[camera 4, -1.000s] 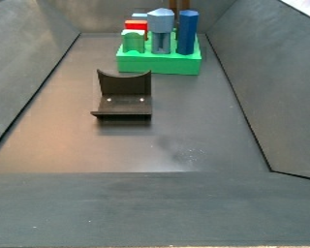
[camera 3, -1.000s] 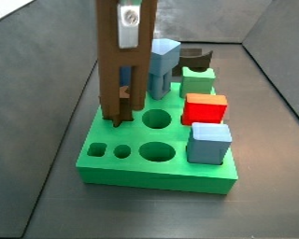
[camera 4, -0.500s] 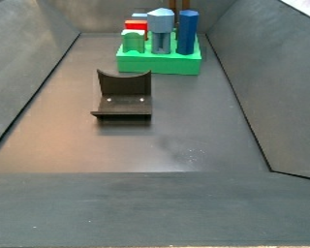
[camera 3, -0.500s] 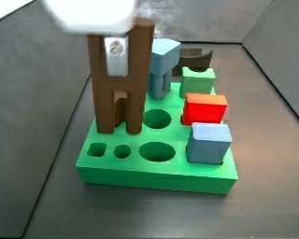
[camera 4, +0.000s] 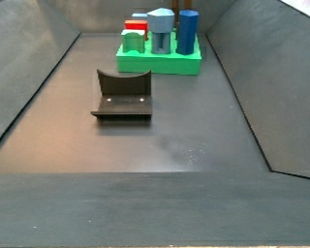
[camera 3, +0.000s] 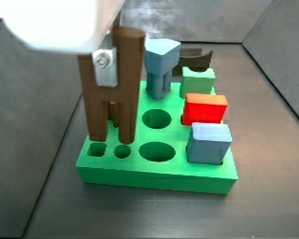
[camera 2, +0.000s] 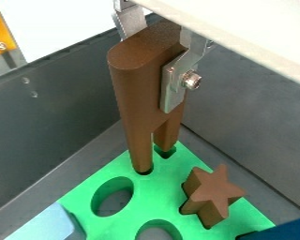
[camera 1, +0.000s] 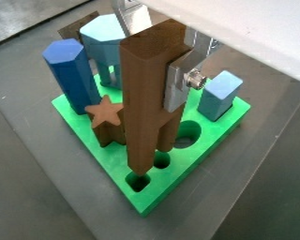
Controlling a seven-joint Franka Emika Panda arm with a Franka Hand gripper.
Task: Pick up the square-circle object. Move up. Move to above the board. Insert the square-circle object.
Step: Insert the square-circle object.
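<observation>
Clearly the gripper (camera 2: pixel 165 58) is clamped on the square-circle object (camera 2: pixel 147 98), its silver fingers (camera 2: pixel 180 77) pressed flat against the upper part of the piece. That piece is a tall, narrow dark-brown block, smooth and matte, with a rounded edge on one side and a squarer edge on the other; below the jaws it splits into two parallel legs with a slot between them. It hangs upright, and its leg tips hover just above the top face of the board (camera 2: pixel 125 172), at the small holes near one edge in a side view (camera 3: pixel 102 126). The board is a thick bright-green slab with round holes in its top. Beside the legs stands a short brown star peg (camera 2: pixel 208 192). Farther from the jaws, blue pegs (camera 1: pixel 72 70) and a red block (camera 3: pixel 205 108) stand on the board.
</observation>
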